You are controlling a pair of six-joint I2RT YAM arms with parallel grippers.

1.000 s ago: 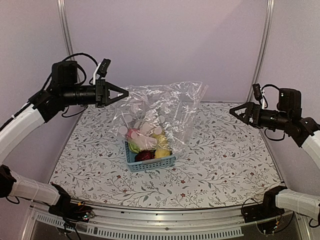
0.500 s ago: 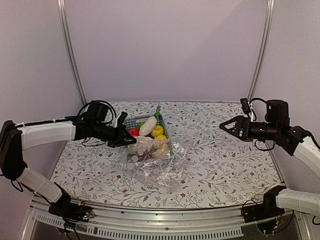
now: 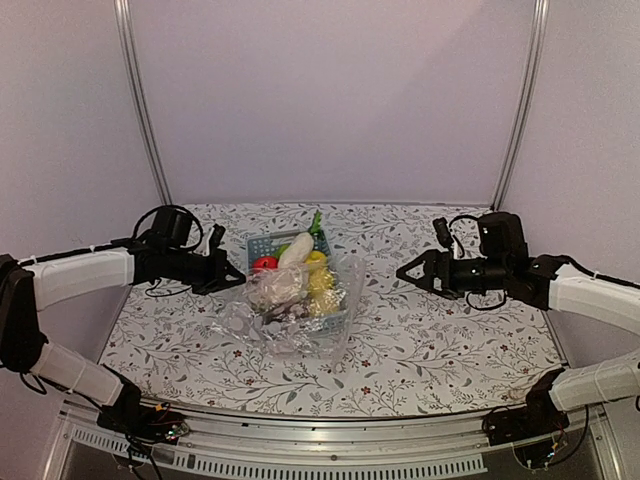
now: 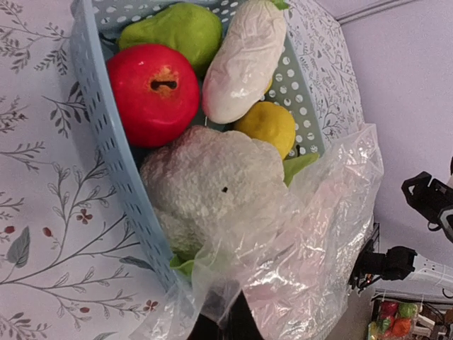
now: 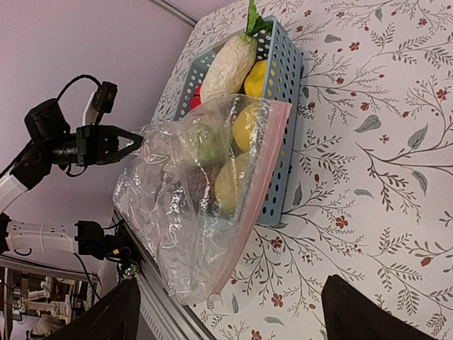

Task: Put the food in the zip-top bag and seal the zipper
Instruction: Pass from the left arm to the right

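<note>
The zip-top bag (image 3: 295,325) lies crumpled over the near half of the light-blue basket (image 3: 258,243). My left gripper (image 3: 228,278) is shut on the bag's left edge; in the left wrist view its fingers (image 4: 225,327) pinch the plastic (image 4: 318,241). The food sits in the basket: red tomato (image 4: 152,92), white radish (image 4: 244,60), lemon (image 4: 265,127), cauliflower (image 4: 212,180), green piece (image 4: 177,28). The pinkish zipper (image 5: 260,188) runs along the bag's right edge. My right gripper (image 3: 405,272) is open and empty, right of the basket, apart from it.
Metal posts stand at the back left (image 3: 145,110) and back right (image 3: 520,110). The table's metal front rail (image 3: 330,445) runs along the near edge. The flowered tablecloth (image 3: 450,340) covers the table.
My left gripper has come down from high at the left to lower above the table, still holding the bag, which now drapes over the basket. My right gripper has moved left toward the basket.
</note>
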